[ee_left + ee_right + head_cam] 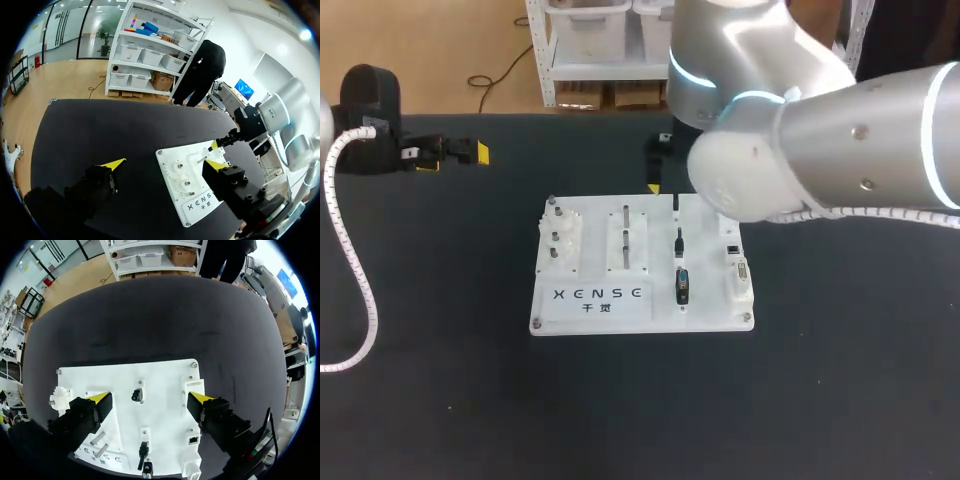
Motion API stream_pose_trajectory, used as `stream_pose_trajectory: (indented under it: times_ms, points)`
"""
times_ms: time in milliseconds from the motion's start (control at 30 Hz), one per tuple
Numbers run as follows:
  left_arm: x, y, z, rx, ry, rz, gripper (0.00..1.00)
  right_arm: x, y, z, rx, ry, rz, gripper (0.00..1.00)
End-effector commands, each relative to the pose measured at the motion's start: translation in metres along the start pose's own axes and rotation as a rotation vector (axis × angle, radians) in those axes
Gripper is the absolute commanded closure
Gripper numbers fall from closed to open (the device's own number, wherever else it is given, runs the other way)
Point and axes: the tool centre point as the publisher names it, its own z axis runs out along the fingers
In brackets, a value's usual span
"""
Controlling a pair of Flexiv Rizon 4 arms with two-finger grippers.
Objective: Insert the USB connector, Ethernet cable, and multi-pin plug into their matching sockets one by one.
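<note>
The right claw (148, 399) is seen spread above the white board (165, 380), the small black USB connector (136, 396) lying under it between its fingers — slightly off-centre; the left claw (455, 158), also spread, is parked well apart over the desk (440, 400), so the right one is judged nearer.

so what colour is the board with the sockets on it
The board is white, best seen in the head view.

So the left gripper (165, 163) hangs over the black table (100, 125) with its fingers spread wide, the white board (195, 185) lying off to the right, and the right gripper (227, 139) sits over the board's far edge.
</note>
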Motion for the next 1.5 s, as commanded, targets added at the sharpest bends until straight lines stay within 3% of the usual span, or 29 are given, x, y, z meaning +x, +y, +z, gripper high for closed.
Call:
stream_pose_trajectory:
  times_ms: [33,67,133,167,267,300,333,933,1167,1267,1500]
  points:
    - [0.0,0.0,0.0,0.0,0.0,0.0,0.0,-0.007,0.005,0.003,0.02,0.023,-0.004,0.0]
    - [0.0,0.0,0.0,0.0,0.0,0.0,0.0,-0.007,0.005,0.003,0.022,0.022,-0.005,0.0]
    - [0.0,0.0,0.0,0.0,0.0,0.0,0.0,-0.008,0.005,0.004,0.035,0.023,-0.009,0.22]
    - [0.0,0.0,0.0,0.0,0.0,0.0,0.0,-0.007,0.005,0.004,0.042,0.028,-0.013,0.26]
    - [0.0,0.0,0.0,0.0,0.0,0.0,0.0,-0.004,0.006,0.008,0.049,0.041,-0.023,0.29]
    - [0.0,0.0,0.0,0.0,0.0,0.0,0.0,-0.003,0.007,0.009,0.052,0.044,-0.027,0.43]
    - [0.0,0.0,0.0,0.0,0.0,0.0,0.0,-0.001,0.008,0.009,0.054,0.046,-0.03,0.5]
    - [0.0,0.0,0.0,0.0,0.0,0.0,0.0,0.001,0.012,0.021,0.058,0.075,-0.035,0.62]
    - [0.0,0.0,0.0,0.0,0.0,0.0,0.0,0.001,0.012,0.021,0.061,0.07,-0.036,0.78]
    - [0.0,0.0,0.0,0.0,0.0,0.0,0.0,0.001,0.012,0.021,0.061,0.069,-0.038,1.0]
    - [0.0,0.0,0.0,0.0,0.0,0.0,0.0,0.002,0.01,0.019,0.048,0.06,-0.05,1.0]
